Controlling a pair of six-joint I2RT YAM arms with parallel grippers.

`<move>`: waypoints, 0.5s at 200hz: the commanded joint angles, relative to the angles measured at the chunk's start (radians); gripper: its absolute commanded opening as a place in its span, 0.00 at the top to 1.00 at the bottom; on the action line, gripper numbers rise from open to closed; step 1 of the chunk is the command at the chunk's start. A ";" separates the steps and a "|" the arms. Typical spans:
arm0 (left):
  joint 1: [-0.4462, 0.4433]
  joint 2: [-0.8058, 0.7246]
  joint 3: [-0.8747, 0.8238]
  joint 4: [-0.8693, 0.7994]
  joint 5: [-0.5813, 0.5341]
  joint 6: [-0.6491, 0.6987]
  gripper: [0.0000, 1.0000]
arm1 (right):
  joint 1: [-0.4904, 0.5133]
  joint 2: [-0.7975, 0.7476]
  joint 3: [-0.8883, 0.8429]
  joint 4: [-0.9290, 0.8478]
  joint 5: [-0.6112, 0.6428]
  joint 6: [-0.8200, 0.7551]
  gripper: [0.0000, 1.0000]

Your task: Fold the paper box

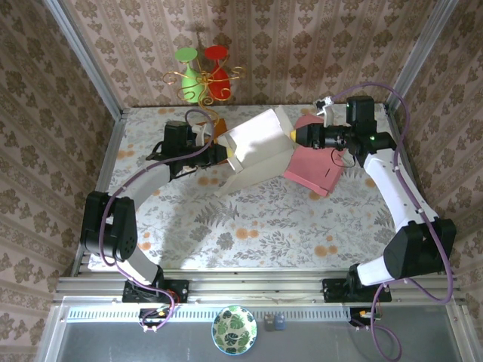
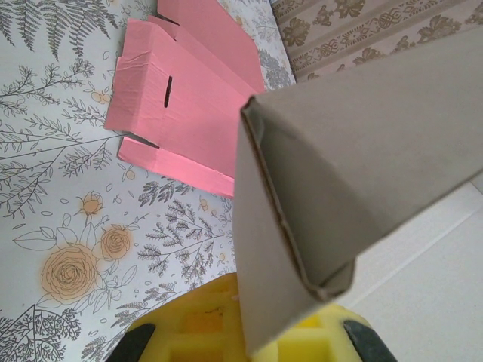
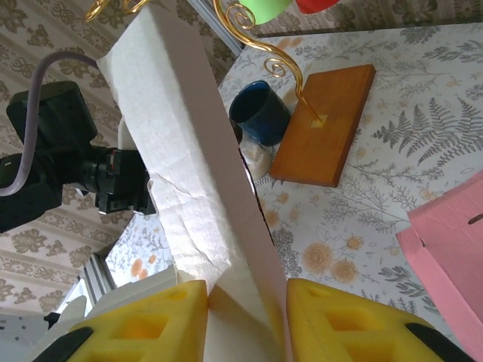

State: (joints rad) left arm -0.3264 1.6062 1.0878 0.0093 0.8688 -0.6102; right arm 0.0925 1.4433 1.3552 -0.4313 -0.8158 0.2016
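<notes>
The white paper box (image 1: pixel 256 151) is held up off the table in the middle, partly formed, between both grippers. My left gripper (image 1: pixel 223 151) is shut on its left edge; in the left wrist view a grey-brown flap (image 2: pixel 302 226) runs down between the yellow fingertips (image 2: pixel 189 332). My right gripper (image 1: pixel 294 134) is part open around the box's right side. In the right wrist view a folded white wall (image 3: pixel 204 211) fills the gap between the two yellow pads (image 3: pixel 151 324), but the pads have not yet closed on it.
A flat pink box (image 1: pixel 321 166) lies on the table under the right gripper, and it shows as the pink box (image 2: pixel 181 98) and pink box (image 3: pixel 453 256) in the wrist views. A gold mug stand (image 1: pixel 202 75) with green and red cups stands at the back. A blue mug (image 3: pixel 260 113) sits by its wooden base (image 3: pixel 324 124).
</notes>
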 commanded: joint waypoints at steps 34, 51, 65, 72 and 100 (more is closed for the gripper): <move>0.001 0.002 0.009 0.040 0.052 -0.002 1.00 | 0.020 0.011 0.032 -0.039 0.088 -0.060 0.75; 0.001 0.006 0.011 0.048 0.053 -0.008 1.00 | 0.034 0.010 0.037 -0.060 0.121 -0.087 0.77; 0.000 0.008 0.014 0.049 0.055 -0.009 1.00 | 0.045 0.005 0.034 -0.067 0.155 -0.103 0.78; 0.000 0.009 0.016 0.050 0.056 -0.008 1.00 | 0.051 0.001 0.032 -0.070 0.174 -0.111 0.79; 0.000 0.012 0.024 0.031 0.052 0.004 1.00 | 0.069 -0.003 0.044 -0.084 0.206 -0.130 0.81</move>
State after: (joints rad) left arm -0.3256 1.6127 1.0878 0.0078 0.8677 -0.6102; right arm 0.1383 1.4441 1.3678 -0.4591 -0.6678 0.1143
